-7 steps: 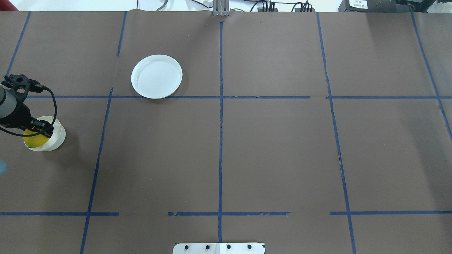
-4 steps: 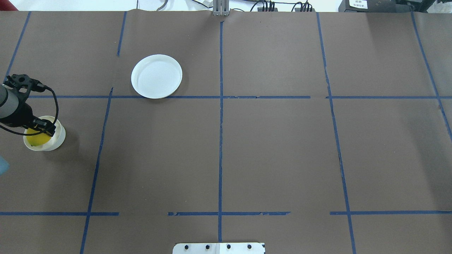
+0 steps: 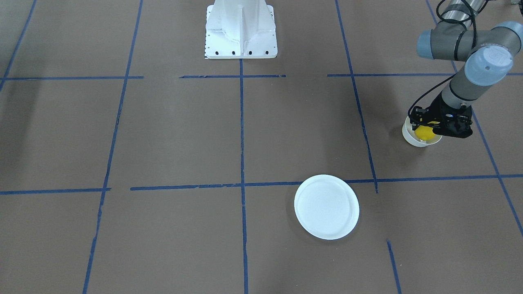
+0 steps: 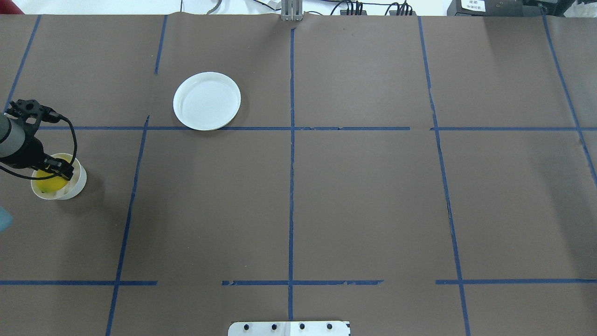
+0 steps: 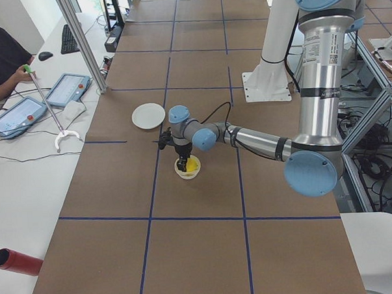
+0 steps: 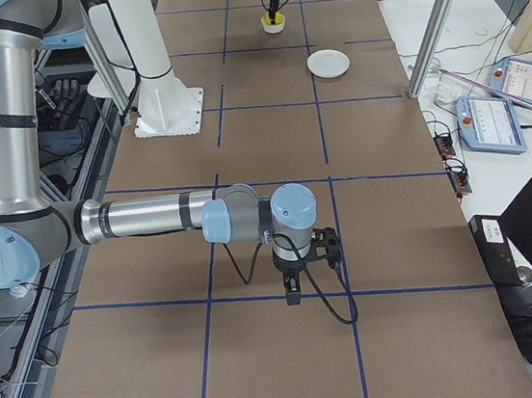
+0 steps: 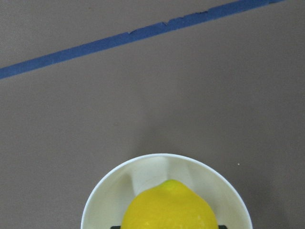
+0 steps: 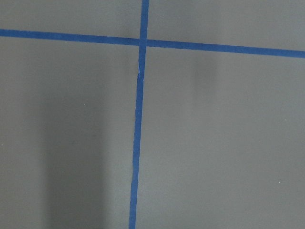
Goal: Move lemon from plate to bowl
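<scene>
The yellow lemon (image 3: pixel 424 133) sits inside the small white bowl (image 3: pixel 410 137) at the table's left end. It also shows in the overhead view (image 4: pixel 46 183) and the left wrist view (image 7: pixel 167 207). My left gripper (image 3: pixel 427 130) reaches down into the bowl (image 4: pixel 79 179), its fingers on either side of the lemon and shut on it. The flat white plate (image 4: pixel 207 101) lies empty, further out and to the right of the bowl (image 7: pixel 143 171). My right gripper (image 6: pixel 293 298) hangs over bare table far to the right; I cannot tell whether it is open or shut.
Brown paper with blue tape lines covers the table. The robot's white base (image 3: pixel 241 30) stands at the near middle edge. The plate (image 3: pixel 327 206) is the only other item on the table. Operators' tablets (image 5: pixel 25 109) lie on a side bench.
My left gripper has sunk a little with the lemon, which now sits deeper and more centred in the bowl. The plate has not moved.
</scene>
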`<state>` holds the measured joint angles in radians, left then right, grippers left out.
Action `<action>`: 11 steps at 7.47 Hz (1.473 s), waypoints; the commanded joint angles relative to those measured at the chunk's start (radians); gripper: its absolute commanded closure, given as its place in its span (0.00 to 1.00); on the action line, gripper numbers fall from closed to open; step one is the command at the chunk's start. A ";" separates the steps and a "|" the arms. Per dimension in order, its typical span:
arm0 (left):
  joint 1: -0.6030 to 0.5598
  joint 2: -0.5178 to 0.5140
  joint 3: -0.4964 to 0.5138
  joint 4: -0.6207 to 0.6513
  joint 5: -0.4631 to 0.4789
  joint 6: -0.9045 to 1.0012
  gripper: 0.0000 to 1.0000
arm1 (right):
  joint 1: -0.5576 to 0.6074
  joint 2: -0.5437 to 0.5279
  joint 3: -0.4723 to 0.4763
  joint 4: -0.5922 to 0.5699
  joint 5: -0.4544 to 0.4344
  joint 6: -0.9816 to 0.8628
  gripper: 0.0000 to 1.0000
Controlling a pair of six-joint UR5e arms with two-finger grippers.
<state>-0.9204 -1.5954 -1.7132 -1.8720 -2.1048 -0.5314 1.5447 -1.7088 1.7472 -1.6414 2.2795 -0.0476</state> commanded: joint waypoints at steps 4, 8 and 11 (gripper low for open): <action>-0.043 0.002 -0.014 -0.003 -0.001 -0.001 0.14 | 0.000 0.000 0.000 0.000 0.000 0.000 0.00; -0.358 0.018 -0.126 0.247 -0.080 0.340 0.13 | 0.000 0.000 0.000 0.000 0.000 0.000 0.00; -0.724 0.031 -0.048 0.374 -0.086 0.685 0.13 | 0.000 0.000 0.000 0.000 0.000 0.000 0.00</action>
<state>-1.4857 -1.5678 -1.8046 -1.5513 -2.1868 0.0126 1.5447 -1.7089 1.7472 -1.6413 2.2795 -0.0475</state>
